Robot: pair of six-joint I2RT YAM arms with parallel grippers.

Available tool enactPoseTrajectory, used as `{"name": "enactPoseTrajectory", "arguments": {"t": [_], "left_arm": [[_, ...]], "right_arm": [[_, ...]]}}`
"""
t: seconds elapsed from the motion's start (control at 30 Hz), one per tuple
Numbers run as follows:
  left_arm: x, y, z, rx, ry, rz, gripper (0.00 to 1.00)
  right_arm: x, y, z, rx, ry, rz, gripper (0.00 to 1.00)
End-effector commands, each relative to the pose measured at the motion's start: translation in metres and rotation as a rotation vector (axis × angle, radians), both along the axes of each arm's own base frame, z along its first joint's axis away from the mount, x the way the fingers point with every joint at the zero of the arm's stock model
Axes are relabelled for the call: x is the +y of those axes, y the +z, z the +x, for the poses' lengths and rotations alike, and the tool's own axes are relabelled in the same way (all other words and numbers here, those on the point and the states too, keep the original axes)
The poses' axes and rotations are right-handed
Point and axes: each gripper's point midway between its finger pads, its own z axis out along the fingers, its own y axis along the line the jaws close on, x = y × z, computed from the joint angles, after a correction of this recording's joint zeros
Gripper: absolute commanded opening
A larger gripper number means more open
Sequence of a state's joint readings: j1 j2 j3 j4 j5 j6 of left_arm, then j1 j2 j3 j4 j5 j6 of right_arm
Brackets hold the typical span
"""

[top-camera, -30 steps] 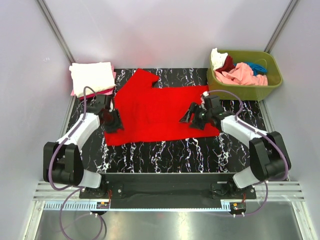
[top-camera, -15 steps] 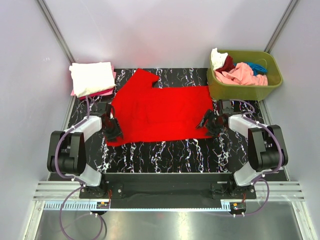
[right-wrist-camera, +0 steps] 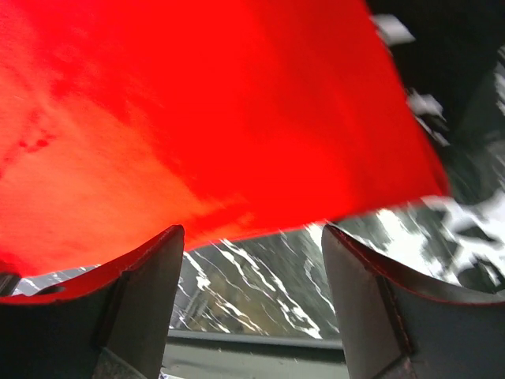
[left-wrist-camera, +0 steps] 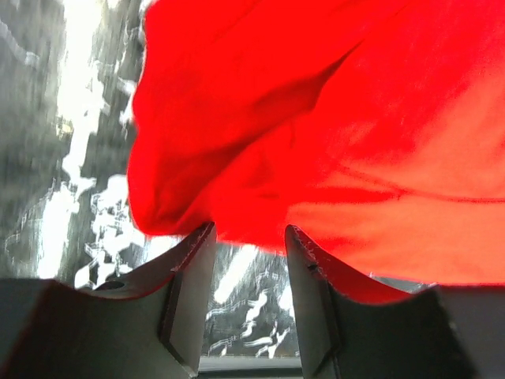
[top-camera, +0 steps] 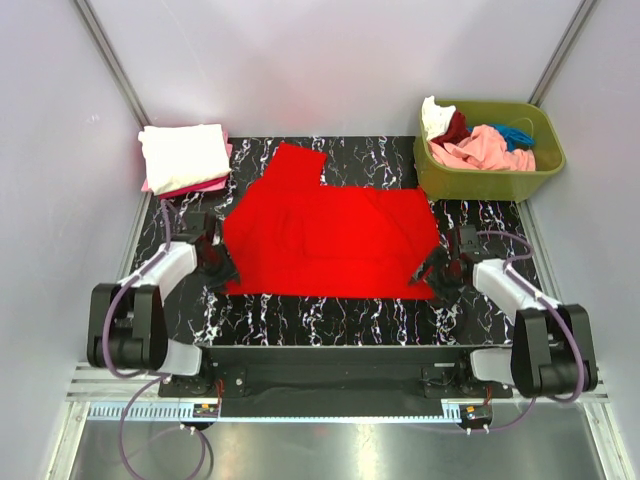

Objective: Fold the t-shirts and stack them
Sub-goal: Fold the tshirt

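Note:
The bright red t-shirt point(top-camera: 325, 235) lies spread flat on the black marbled table point(top-camera: 330, 310), with one sleeve pointing to the back. My left gripper point(top-camera: 220, 268) is at its near left corner, open, with the cloth edge point(left-wrist-camera: 260, 181) just past my fingertips point(left-wrist-camera: 197, 260) and bare table between them. My right gripper point(top-camera: 430, 278) is at the near right corner, open wide, with the red hem point(right-wrist-camera: 237, 142) just beyond its tips. Neither holds anything.
A folded cream-white shirt point(top-camera: 183, 153) lies on a pink one point(top-camera: 205, 184) at the back left. The olive-green bin point(top-camera: 490, 182) at the back right holds white, dark red, pink point(top-camera: 480, 148) and teal point(top-camera: 515, 132) shirts.
Both grippers have drawn back toward the near edge. The red shirt has come nearer with them and now lies wider and flatter, its right side spread out.

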State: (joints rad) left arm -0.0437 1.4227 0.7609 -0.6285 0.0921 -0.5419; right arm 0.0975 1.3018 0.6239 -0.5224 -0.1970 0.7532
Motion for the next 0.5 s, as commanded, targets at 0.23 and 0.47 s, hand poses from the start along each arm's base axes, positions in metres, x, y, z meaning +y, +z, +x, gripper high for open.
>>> {"name": "enactPoseTrajectory", "arguments": {"t": [0.23, 0.47], "left_arm": [[-0.031, 0.064, -0.016, -0.166, -0.046, -0.059, 0.45], [-0.045, 0.178, 0.111, -0.509, -0.238, -0.005, 0.58]], "right_arm": [[-0.012, 0.065, 0.003, -0.135, 0.001, -0.056, 0.82], [0.062, 0.138, 0.036, -0.478, 0.242, 0.226, 0.86]]}}
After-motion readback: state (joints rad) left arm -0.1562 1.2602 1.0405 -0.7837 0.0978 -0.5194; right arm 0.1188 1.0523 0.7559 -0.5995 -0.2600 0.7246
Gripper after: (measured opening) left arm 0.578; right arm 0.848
